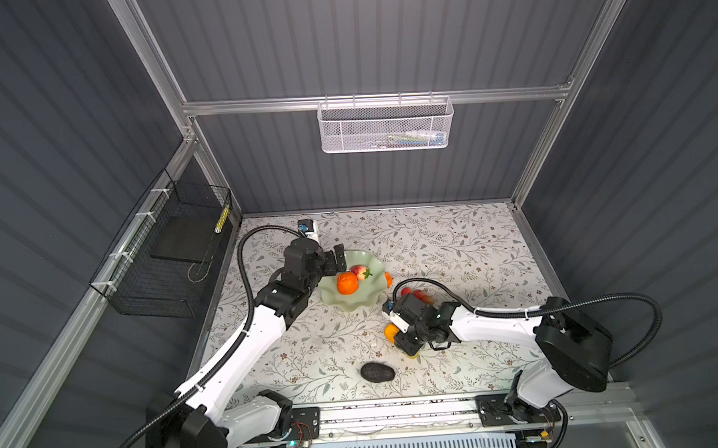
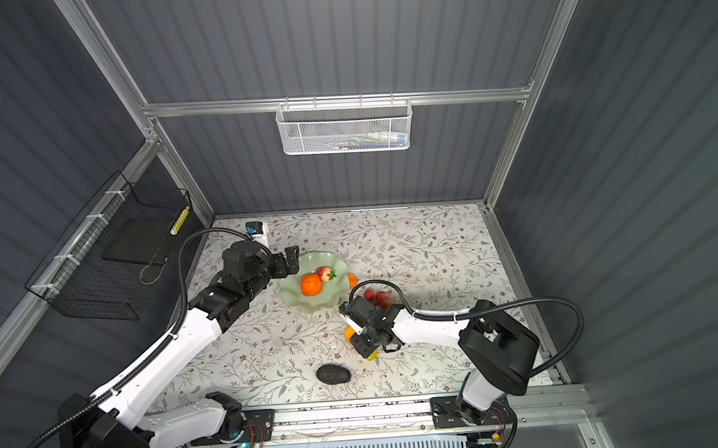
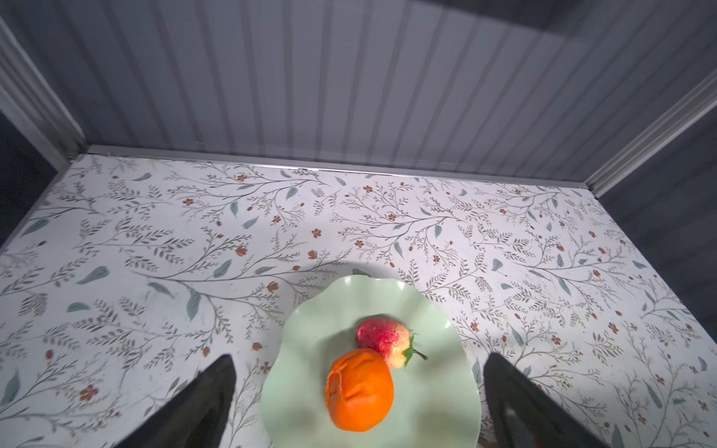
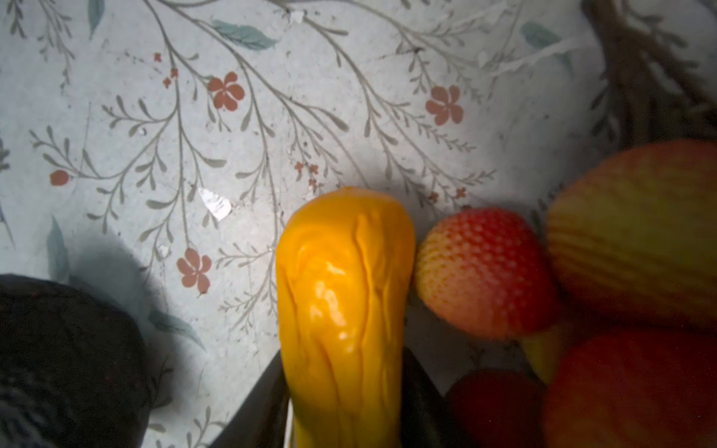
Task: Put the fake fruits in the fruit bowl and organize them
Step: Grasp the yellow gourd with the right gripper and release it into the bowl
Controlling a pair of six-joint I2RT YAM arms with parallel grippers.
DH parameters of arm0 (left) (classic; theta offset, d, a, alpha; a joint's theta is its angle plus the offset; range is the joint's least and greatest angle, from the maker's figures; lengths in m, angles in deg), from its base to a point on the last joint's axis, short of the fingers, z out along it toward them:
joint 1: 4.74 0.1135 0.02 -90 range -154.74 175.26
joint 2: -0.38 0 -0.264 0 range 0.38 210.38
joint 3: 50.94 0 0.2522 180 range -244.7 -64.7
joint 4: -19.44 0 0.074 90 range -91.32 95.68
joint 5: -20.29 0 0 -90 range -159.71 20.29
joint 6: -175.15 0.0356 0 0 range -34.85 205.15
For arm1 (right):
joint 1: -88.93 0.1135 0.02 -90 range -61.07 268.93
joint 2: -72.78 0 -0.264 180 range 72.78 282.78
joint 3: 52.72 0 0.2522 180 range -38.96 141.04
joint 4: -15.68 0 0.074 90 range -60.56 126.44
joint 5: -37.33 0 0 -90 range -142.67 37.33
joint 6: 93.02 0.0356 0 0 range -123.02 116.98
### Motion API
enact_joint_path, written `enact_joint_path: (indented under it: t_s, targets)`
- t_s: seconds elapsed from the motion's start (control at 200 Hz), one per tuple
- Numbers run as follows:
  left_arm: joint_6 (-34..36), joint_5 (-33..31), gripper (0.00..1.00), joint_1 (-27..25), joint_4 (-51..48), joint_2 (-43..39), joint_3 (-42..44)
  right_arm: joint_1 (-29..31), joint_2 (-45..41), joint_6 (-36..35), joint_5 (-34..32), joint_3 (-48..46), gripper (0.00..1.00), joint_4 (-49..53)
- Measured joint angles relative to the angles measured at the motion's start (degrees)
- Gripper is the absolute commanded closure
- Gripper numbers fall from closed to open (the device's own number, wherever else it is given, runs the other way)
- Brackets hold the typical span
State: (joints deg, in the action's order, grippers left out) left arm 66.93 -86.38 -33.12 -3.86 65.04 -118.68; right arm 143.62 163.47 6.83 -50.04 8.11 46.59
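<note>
grey ribbed walls set around floral-printed tabletop; left gripper spread; right gripper pinched on long yellow fruit.

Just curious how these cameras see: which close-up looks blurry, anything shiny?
Right wrist view: the long yellow-orange fruit is sharp with white glare spots, the big fruits at the edge are blurred. Left wrist view: the round orange and fruit bowl look crisp.

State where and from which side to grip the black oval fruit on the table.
Probably across the middle of the black oval fruit, from straight above: it lies flat and clear of others, its short width suiting the jaws.
</note>
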Motion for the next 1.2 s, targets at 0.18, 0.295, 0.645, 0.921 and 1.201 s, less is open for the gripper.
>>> enact_joint_path:
  t_s: [0.18, 0.295, 0.645, 0.921, 1.201]
  targets:
    - [-2.75, -2.99, 0.00, 0.00, -1.97, -5.49, 6.73, 0.00, -1.49, 0.26, 0.46, 3.43, 0.74, 1.92]
    - [-5.79, -3.21, 0.00, 0.00, -4.87, -8.35, 10.19, -0.02, -4.50, 0.28, 0.46, 8.26, 0.73, 3.63]
    - [-9.97, 1.97, 0.01, 0.00, -11.91, -18.12, 15.10, -5.51, 9.57, 1.51, 0.07, 30.47, 0.72, -1.11]
    - [-5.09, 10.27, 0.04, 0.00, -15.10, -17.75, 14.99, -10.88, 25.00, 3.58, 1.86, 40.04, 0.60, -2.14]
    - [-0.50, 18.58, 0.13, 0.00, -15.21, -10.23, 12.55, -11.98, 24.26, 5.73, 2.54, 40.06, 0.24, -2.47]
